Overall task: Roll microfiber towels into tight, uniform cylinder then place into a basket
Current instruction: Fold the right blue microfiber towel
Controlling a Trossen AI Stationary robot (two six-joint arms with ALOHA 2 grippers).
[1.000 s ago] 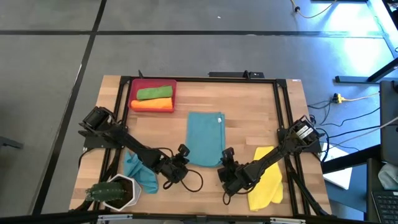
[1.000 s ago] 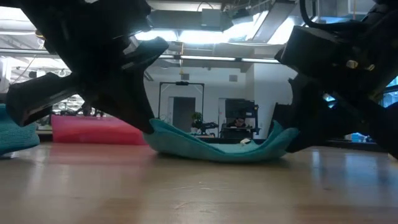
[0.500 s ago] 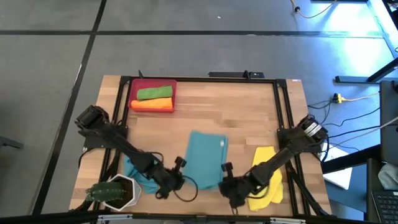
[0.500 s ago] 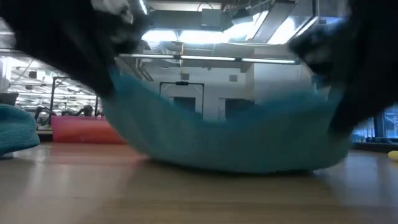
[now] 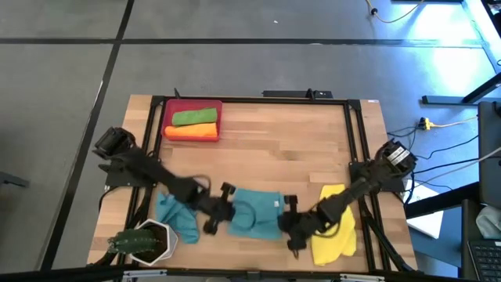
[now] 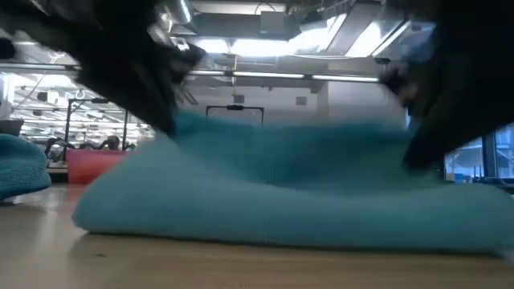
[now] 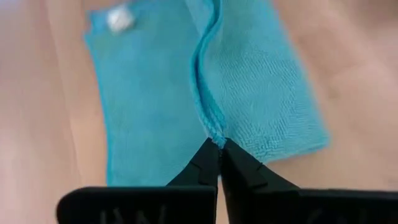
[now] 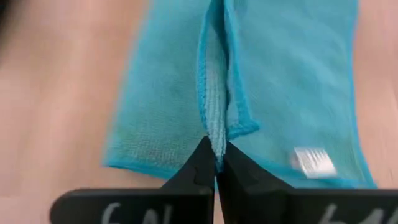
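Teal towel [image 5: 254, 210] with an unreadable white tag [image 8: 313, 162], pinched by left gripper [image 7: 219, 144] and right gripper [image 8: 215, 157]

Both my arms are stretched low toward the front-middle of the table, angled in at each other. My left gripper [image 5: 221, 210] has its fingers [image 7: 208, 163] pinched tight together, and my right gripper [image 5: 288, 225] is the same, fingers [image 8: 231, 169] squeezed closed.
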